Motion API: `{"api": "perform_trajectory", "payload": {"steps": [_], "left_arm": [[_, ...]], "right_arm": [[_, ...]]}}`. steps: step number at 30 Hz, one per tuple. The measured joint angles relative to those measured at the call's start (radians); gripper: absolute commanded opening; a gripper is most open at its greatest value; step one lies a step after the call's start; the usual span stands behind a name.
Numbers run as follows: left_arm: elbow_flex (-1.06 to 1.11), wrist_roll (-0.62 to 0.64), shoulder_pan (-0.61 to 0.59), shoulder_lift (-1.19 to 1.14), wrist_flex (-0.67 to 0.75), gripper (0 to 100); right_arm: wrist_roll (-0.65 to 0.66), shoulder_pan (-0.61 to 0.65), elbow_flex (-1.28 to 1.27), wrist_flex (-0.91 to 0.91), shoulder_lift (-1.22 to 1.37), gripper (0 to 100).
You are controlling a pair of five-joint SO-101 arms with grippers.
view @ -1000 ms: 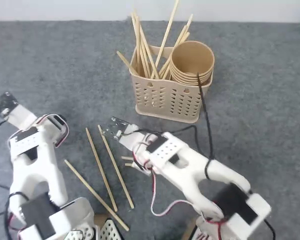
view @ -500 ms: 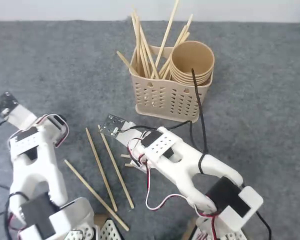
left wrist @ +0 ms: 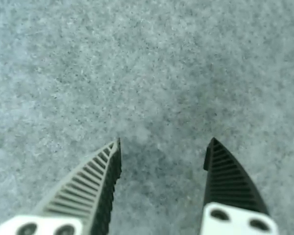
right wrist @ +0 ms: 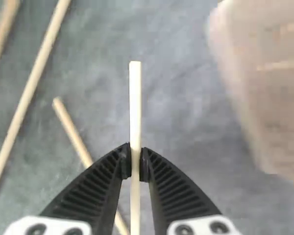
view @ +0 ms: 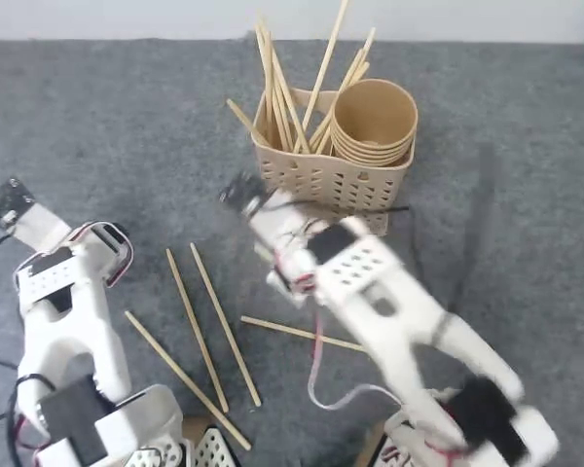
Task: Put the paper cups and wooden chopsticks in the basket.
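Wooden chopstick [right wrist: 134, 107] is clamped between the right gripper [right wrist: 134, 150] fingers, its long axis running straight out past the tips. Basket [view: 323, 185] stands just beyond the right arm, already holding a paper cup stack [view: 373, 122] and many sticks; my guess is the stick needs lifting over the rim, tip down. Four loose chopsticks [view: 199, 331] lie on the carpet [view: 127, 126] between the arms. Left gripper [left wrist: 161, 147] is spread apart over bare carpet, farther from the basket.
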State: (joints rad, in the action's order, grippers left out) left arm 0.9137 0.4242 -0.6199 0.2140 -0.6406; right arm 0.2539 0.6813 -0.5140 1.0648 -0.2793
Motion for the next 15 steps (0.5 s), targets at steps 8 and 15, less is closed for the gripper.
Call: {"api": "perform_trajectory", "payload": {"steps": [8,15], "left_arm": [[0.0,0.0,0.0,0.0,0.0,26],[0.0,0.0,0.0,0.0,0.0,26]], "right_arm": [[-0.003,-0.044,0.005,-0.063,-0.446,0.7],[-0.026,-0.078,0.003,-0.371,-0.727,0.7]]}}
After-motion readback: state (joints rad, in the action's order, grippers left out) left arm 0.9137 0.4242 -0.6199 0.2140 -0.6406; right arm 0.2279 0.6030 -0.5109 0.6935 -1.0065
